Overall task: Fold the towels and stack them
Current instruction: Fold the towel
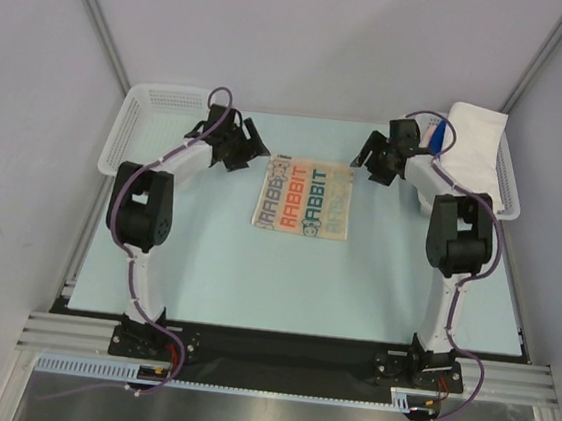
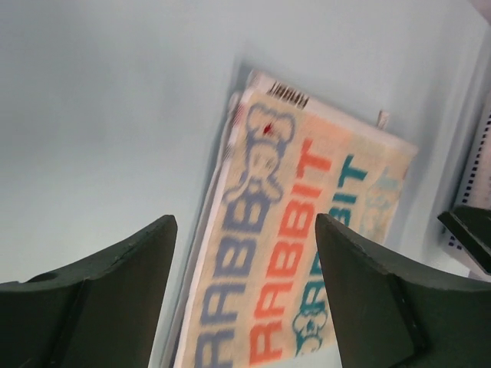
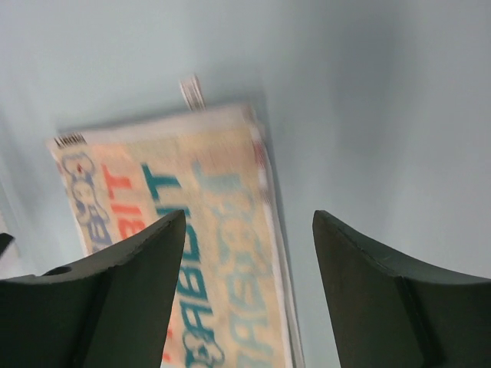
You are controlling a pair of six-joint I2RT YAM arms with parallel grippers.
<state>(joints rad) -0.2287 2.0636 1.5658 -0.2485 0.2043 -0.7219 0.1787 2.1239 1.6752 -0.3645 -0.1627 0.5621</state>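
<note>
A cream towel [image 1: 304, 198] printed with grey, orange and teal RABBIT letters lies folded flat at the middle of the table. My left gripper [image 1: 251, 147] hovers just off its far left corner, open and holding nothing. My right gripper [image 1: 366, 160] hovers off its far right corner, also open and holding nothing. In the left wrist view the towel [image 2: 299, 222] shows below the spread gripper [image 2: 245, 222]. In the right wrist view the towel's layered edge [image 3: 219, 230] runs under the open gripper [image 3: 249, 216]. A plain white towel [image 1: 474, 140] is draped in the right basket.
A white mesh basket [image 1: 145, 121] stands at the far left and another white mesh basket [image 1: 511, 184] at the far right, holding the white towel and a bit of blue cloth [image 1: 432, 134]. The pale blue table mat [image 1: 254, 278] extends toward the arm bases.
</note>
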